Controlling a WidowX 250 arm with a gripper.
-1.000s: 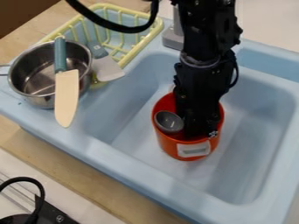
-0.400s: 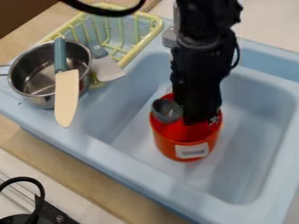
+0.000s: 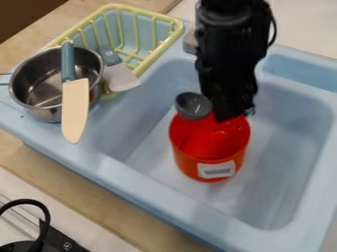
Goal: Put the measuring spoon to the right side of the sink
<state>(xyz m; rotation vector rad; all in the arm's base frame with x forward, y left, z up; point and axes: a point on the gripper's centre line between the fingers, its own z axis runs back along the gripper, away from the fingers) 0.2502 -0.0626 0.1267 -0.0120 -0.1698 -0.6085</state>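
Your black two-finger gripper [image 3: 228, 116] grips dark-grey round measuring spoon [image 3: 193, 106] above orange-red cylindrical pot [image 3: 209, 156]; lift clear before swinging right.

single fixed camera, set above the sink [image 3: 276, 147], looking down at a slant, fairly close in

Wooden counter [image 3: 105, 204], dark brown area [image 3: 23, 15] upper left
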